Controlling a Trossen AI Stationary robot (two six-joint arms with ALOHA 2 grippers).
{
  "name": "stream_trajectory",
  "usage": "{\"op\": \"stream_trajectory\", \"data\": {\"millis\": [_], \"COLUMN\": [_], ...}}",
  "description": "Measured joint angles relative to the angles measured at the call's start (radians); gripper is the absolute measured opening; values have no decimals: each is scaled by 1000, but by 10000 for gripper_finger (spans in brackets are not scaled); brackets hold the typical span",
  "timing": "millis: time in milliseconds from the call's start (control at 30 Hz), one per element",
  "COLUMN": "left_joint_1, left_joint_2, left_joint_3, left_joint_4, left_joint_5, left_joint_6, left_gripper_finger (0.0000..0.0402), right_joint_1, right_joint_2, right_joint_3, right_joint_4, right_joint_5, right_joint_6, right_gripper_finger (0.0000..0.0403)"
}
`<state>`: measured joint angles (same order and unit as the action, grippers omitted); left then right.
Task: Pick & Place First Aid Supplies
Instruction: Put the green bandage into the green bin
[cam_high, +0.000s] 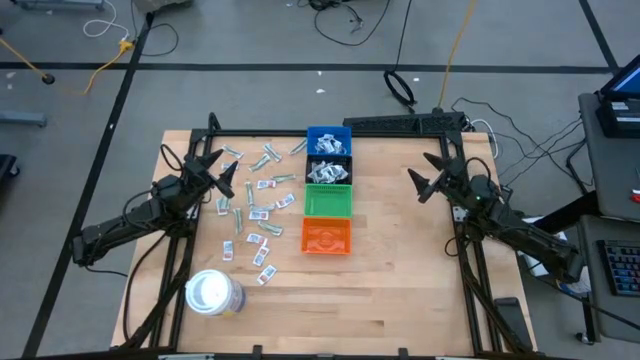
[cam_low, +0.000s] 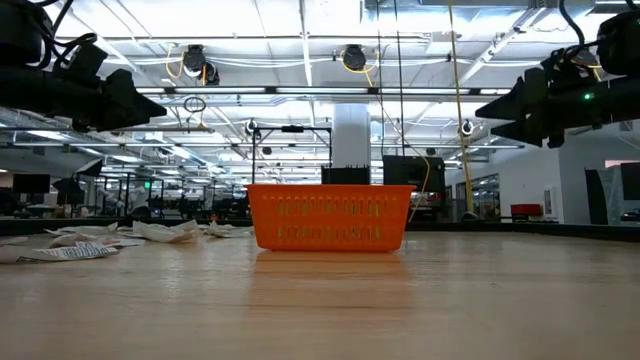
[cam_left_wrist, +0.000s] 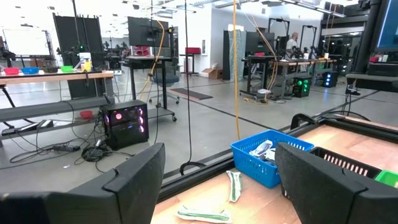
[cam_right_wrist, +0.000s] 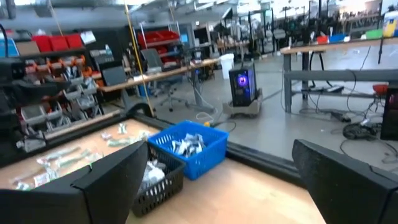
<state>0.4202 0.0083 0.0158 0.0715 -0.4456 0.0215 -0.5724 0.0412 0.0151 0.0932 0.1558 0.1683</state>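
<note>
The first aid supplies are many small flat packets lying scattered on the wooden table, left of a column of small bins. More packets lie in the blue bin and the black bin. My left gripper hovers open above the left edge of the scattered packets, pointing level toward the bins. In the left wrist view its fingers frame the blue bin and two green-grey wrappers. My right gripper hovers open right of the bins, holding nothing.
A green bin and an orange bin continue the column toward the near edge. A large white tub stands at the near left. A black frame borders the table's far edge. Bare wood lies between the bins and my right arm.
</note>
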Motion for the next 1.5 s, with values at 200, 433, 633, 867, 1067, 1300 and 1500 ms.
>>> {"op": "stream_trajectory", "data": {"millis": [200,433,633,867,1067,1300,1500], "left_joint_1": [0,0,0,0,0,-2,-2], "left_joint_2": [0,0,0,0,0,12,128], "left_joint_3": [0,0,0,0,0,70,244], "left_joint_4": [0,0,0,0,15,4,-234], "left_joint_5": [0,0,0,0,0,0,-10], "left_joint_6": [0,0,0,0,-30,-31,-44], "left_gripper_finger": [305,306,306,306,305,305,306], "right_joint_1": [0,0,0,0,0,0,0], "right_joint_2": [1,1,1,1,1,1,1], "right_joint_3": [0,0,0,0,0,0,0], "right_joint_4": [13,13,13,13,14,14,14], "right_joint_5": [0,0,0,0,0,0,0], "right_joint_6": [0,0,0,0,0,-1,0], "right_gripper_finger": [393,393,393,393,393,393,393]}}
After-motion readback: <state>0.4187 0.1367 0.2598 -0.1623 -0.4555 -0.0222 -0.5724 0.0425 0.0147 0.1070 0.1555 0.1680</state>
